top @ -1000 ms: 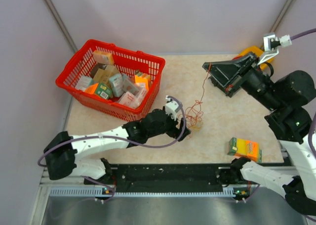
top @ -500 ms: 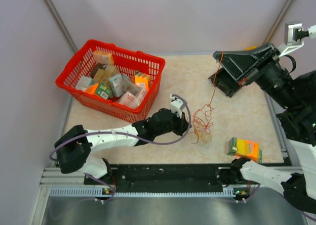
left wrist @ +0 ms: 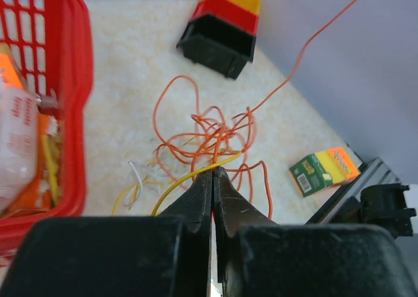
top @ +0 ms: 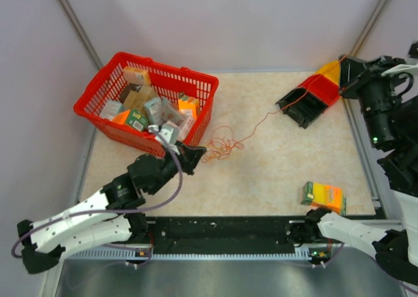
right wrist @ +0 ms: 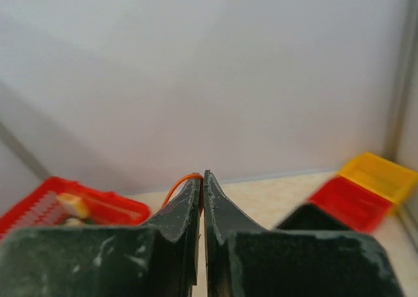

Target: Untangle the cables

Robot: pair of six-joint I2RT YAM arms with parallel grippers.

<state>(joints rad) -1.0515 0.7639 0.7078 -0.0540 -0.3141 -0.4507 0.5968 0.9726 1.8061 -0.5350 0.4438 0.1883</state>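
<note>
The cables [top: 222,144] are a small tangle of thin orange wires with a few yellow and whitish ones, held up in the air just right of the red basket. My left gripper [top: 198,155] is shut on the tangle's near edge. In the left wrist view its closed tips [left wrist: 214,170] pinch an orange strand and a yellow one, with the cables [left wrist: 210,132] beyond them. One long orange strand [top: 282,109] stretches up and right to my right gripper [top: 343,62], raised at the far right. That gripper [right wrist: 202,177] is shut on the orange strand's end.
A red basket [top: 98,83] full of small packets stands at the back left, close to the left gripper. Stacked black, red and yellow bins [top: 312,96] lie at the back right under the stretched strand. A green and orange box [top: 322,196] sits near the front right.
The left gripper has shut on the tangle and drawn it left toward the basket. The right gripper has moved right and back, pulling its orange strand out long.
</note>
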